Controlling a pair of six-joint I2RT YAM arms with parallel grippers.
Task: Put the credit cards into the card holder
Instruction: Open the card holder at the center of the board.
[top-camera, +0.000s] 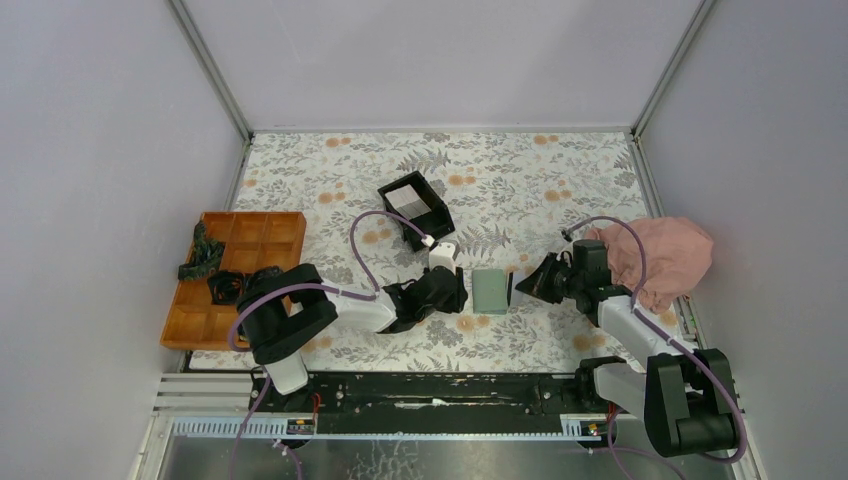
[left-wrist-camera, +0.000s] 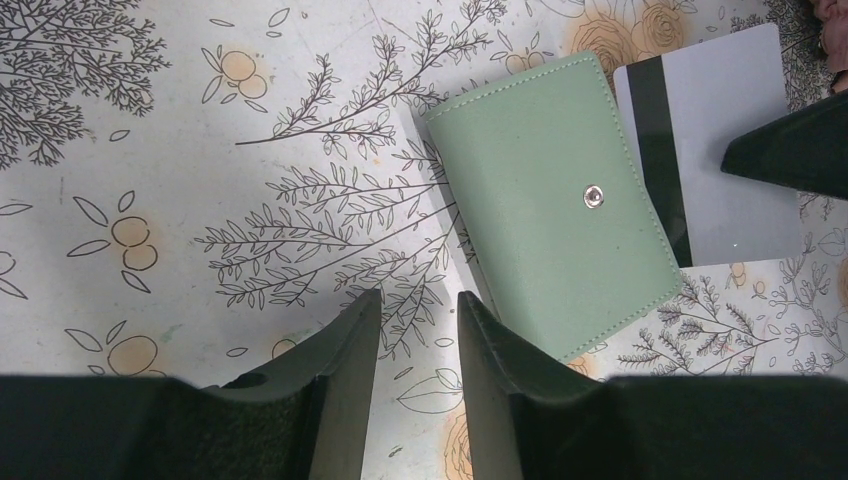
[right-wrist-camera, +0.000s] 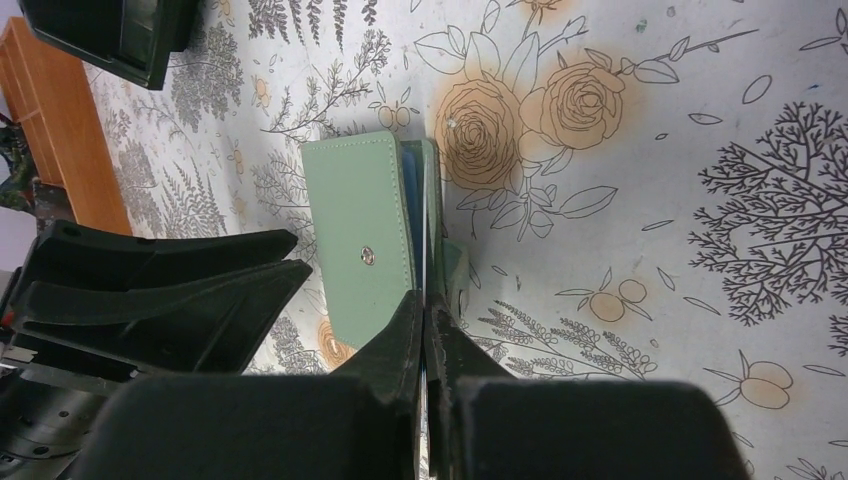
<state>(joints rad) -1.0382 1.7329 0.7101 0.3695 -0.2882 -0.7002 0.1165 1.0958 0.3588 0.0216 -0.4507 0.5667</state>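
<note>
Flat sage-green card holder (left-wrist-camera: 555, 215), snap up; pale black-striped credit card (left-wrist-camera: 700, 140) at its edge.

- A floral-patterned cloth (top-camera: 520, 170) is covering the tabletop, showing grey leaves and orange blossoms.
- A black square open-top box (top-camera: 415, 208) is sitting near the middle of the cloth, turned cornerwise.
- An orange compartment tray (top-camera: 255, 214) is lying at the left edge of the cloth.
- A dark green crumpled item (top-camera: 203, 252) is resting in the tray's far-left compartments.
- A small black object (top-camera: 226, 288) is sitting in a middle compartment.
- A pink cloth (top-camera: 665, 255) is lying bunched at the right edge.
- Pale walls (top-camera: 100, 150) are enclosing the table on three sides.
</note>
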